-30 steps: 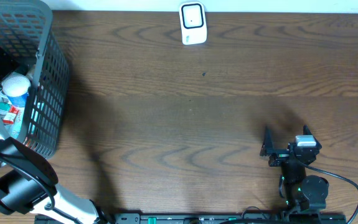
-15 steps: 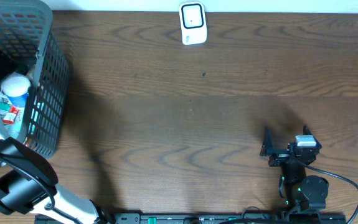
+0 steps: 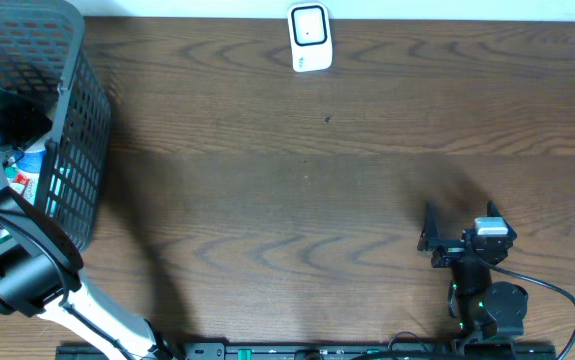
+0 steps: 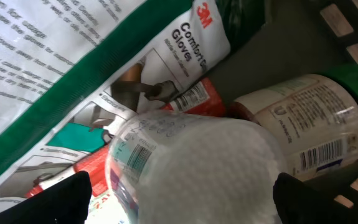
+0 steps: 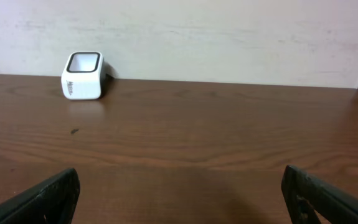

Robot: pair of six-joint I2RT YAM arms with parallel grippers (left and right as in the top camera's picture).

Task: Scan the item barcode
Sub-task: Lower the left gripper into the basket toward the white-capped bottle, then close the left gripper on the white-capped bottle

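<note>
Your left arm (image 3: 27,280) comes up from the near left corner of the desk (image 3: 297,200) and bends over the rim of the grey mesh basket (image 3: 77,130), with the wrist pointing down into it. From the wrist camera, the left end effector (image 4: 182,199) is spread wide. One finger shows at each lower corner of the view, and neither touches anything.

Between those fingers lies the white-topped container (image 4: 197,162), down in the basket among the other goods. Its white end faces the wrist camera, so its long axis seems to run roughly up toward the end effector and lean a little, though the close view makes that hard to judge. Its barcode (image 4: 138,158) sits on the clear label at its left side, stripes turned toward the left finger.

Behind the container a 3M gloves pack (image 4: 73,62) lies flat, and a red packet (image 4: 197,99) shows beneath that pack's edge. A green-lidded jar (image 4: 303,124) rests on its side to the right.

Your right arm (image 3: 487,300) is folded at the near right edge of the desk. The right end effector (image 5: 182,196) is spread and empty, facing the white scanner (image 5: 83,75) at the far edge.
</note>
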